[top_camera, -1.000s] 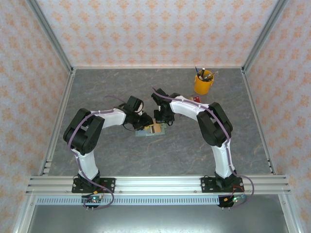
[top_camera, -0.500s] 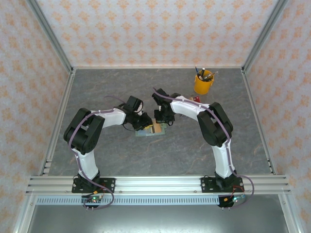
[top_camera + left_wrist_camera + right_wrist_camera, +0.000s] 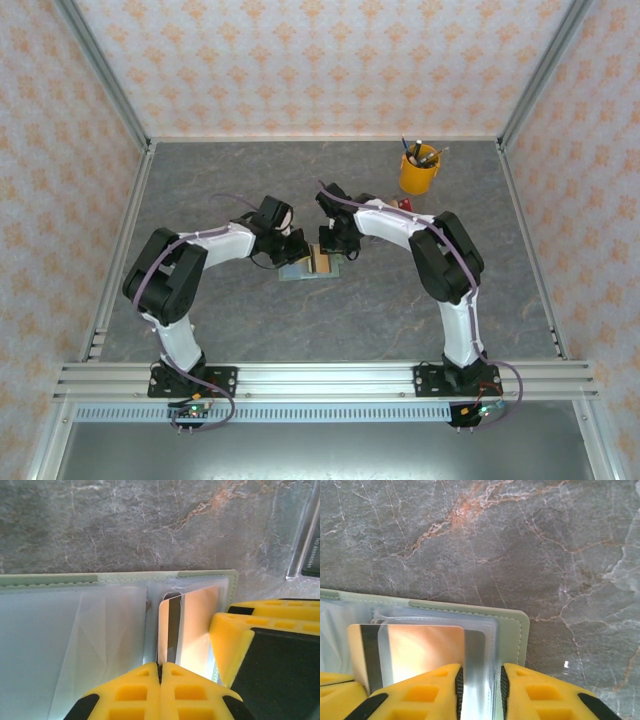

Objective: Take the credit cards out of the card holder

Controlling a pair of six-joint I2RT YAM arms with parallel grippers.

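Left pincer (image 3: 160, 680) is clamped shut on the card (image 3: 172, 630). Right pincer (image 3: 480, 690) straddles the wallet (image 3: 512, 625) edge, jaws narrow. If that hold slips, the wallet lifts with the card.

Both arms bent inward over table centre, wrists tilted down, left gripper (image 3: 160, 680) w/ yellow fingers pressed together, right gripper (image 3: 479, 690) fingers slightly apart, grippers nearly meeting nose to nose.
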